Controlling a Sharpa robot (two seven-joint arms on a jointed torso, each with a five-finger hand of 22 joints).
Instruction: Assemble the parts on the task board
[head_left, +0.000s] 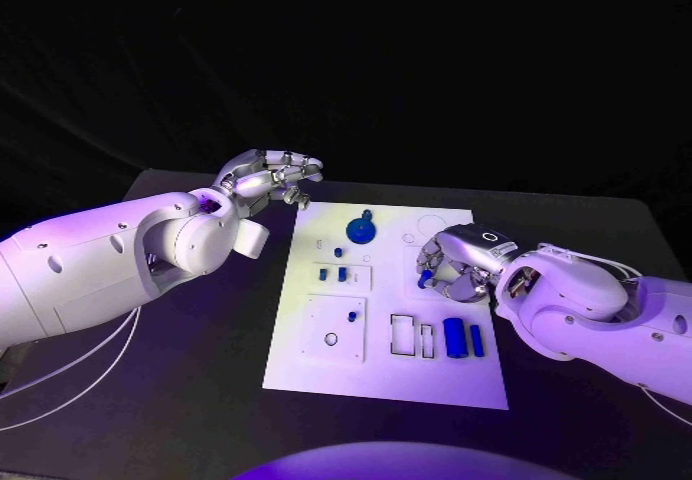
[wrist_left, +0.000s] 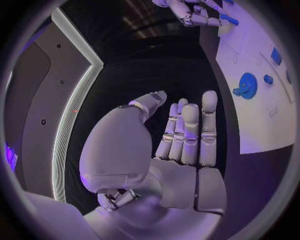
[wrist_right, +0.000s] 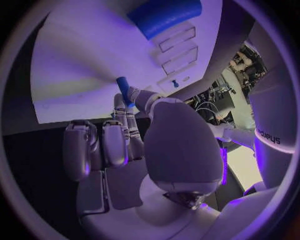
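Right robot hand (head_left: 459, 268) pinches a small blue cylindrical peg (wrist_right: 122, 83) at its fingertips, held over the right side of the white rectangular task board (head_left: 325, 370) on the black surface (head_left: 173, 410). Left robot hand (head_left: 268, 177) hovers off the board's far-left corner, fingers apart, holding nothing. Risk, as judged: the narrow fingertip pinch may let the peg tilt or slip during insertion, jamming at its hole or dropping onto the board.

We log the task board (head_left: 325, 365) at table (head_left: 577, 215) centre; on it, round part (head_left: 361, 230) at twelve o'clock, two long parts (head_left: 463, 339) side by side at four o'clock.
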